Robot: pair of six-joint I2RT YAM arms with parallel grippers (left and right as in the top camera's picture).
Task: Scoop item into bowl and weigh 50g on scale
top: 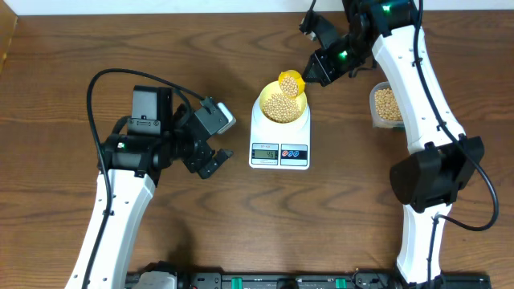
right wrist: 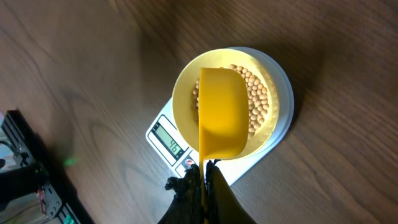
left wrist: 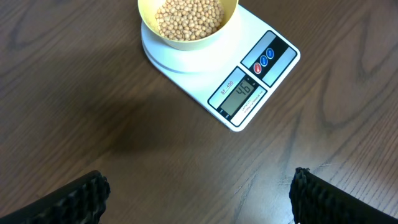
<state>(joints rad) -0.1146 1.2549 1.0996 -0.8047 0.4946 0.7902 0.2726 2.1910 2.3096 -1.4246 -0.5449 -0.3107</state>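
Note:
The pale-yellow bowl (top: 281,108) stands on the white scale (top: 279,152) and holds a pile of tan beans (top: 280,105). The scale's display (left wrist: 240,93) reads 46. My right gripper (right wrist: 204,177) is shut on the handle of the yellow scoop (right wrist: 221,115), whose head (top: 291,83) hangs over the bowl's far rim with many beans in it. The bowl (right wrist: 224,102) and beans (right wrist: 256,99) also show in the right wrist view. My left gripper (left wrist: 199,199) is open and empty over bare table, near the scale's front left.
A clear plastic tub (top: 387,106) with more beans stands right of the scale, beside my right arm. The table is dark wood (top: 96,40). A rail of equipment runs along the front edge (top: 265,281).

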